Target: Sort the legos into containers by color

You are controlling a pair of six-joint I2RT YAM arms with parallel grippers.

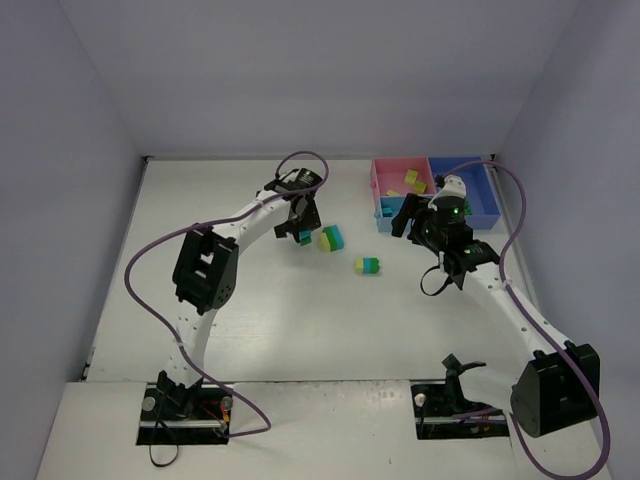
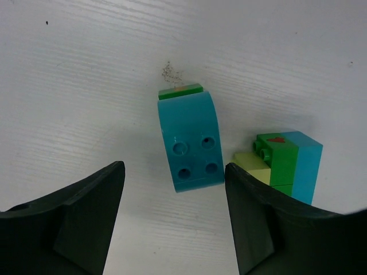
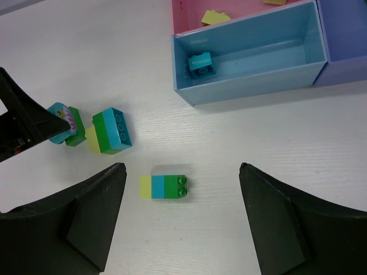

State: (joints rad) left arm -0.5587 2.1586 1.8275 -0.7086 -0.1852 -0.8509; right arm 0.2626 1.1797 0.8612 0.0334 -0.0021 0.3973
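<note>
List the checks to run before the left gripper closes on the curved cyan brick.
1. Left gripper open astride the curved cyan brick: ok.
2. Brick centred between the fingers: not ok, nearer one.
3. Brick one colour: not ok, green piece at its far end.
4. Three-colour stack clear of the fingers: not ok, partly hidden behind one.
5. Light blue tray has room: ok, one cyan brick inside.
6. Right gripper clear of that tray: not ok, open right beside it.

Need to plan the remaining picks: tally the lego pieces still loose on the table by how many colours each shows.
Two-colour pieces: 1, the curved cyan-and-green piece.
Three-colour pieces: 2, the blocky stack and the flat bar.
Total: 3.
</note>
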